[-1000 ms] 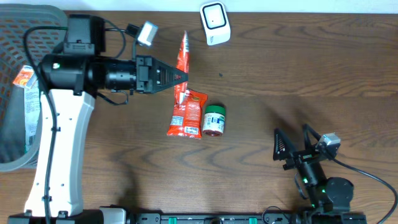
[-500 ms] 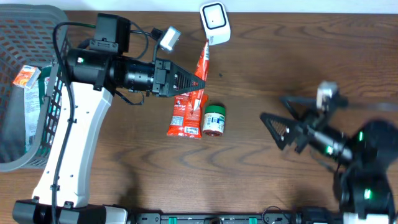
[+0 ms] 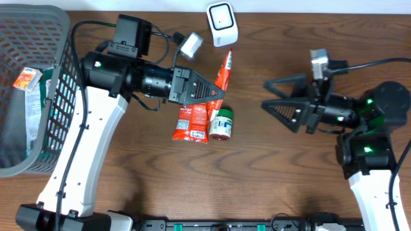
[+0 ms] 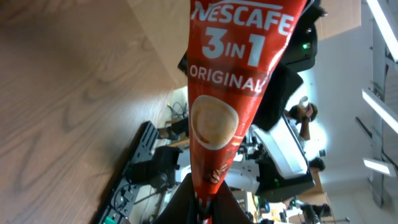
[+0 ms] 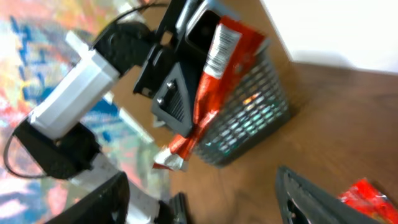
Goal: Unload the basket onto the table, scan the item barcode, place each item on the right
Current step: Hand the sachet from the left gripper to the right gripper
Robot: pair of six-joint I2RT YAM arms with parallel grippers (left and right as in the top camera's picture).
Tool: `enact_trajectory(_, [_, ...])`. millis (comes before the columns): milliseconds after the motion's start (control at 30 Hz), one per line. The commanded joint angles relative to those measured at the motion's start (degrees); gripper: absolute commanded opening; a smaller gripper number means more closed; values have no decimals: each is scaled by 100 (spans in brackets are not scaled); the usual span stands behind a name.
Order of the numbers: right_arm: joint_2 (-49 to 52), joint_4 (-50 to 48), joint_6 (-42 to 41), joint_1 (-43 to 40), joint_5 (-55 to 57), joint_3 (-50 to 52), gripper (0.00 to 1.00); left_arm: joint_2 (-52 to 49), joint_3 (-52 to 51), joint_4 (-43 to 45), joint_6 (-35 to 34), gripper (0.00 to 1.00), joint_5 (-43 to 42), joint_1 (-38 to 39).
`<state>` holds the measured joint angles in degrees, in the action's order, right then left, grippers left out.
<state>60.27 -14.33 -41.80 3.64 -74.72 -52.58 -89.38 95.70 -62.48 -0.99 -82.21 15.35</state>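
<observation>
Pinching the lower end of a red coffee sachet, the left gripper is holding it just below the white scanner at the upper middle of the overhead frame. The right gripper is hovering at middle right, fingers spread, gripping nothing. With so narrow a pinch, the sachet is likely risking a swing or slip, and its barcode may be facing away from the scanner. Its front is showing "NESCAFE 3 IN 1 ORIGINAL".

Left wrist view crops the top of the sachet.
</observation>
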Motion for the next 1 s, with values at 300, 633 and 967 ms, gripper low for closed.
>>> enact_trajectory(300, [114, -96, -26, 1012, 1528, -105, 67, -37, -20, 20, 138, 8, -118, 323])
enact_trajectory(633, [426, -732, 31, 1233, 1534, -103, 46, -37, -20, 22, 138, 8, -118, 476])
enact_trajectory(967, [527, -732, 168, 1233, 1578, -103, 11, -37, -20, 330, 138, 25, -103, 476])
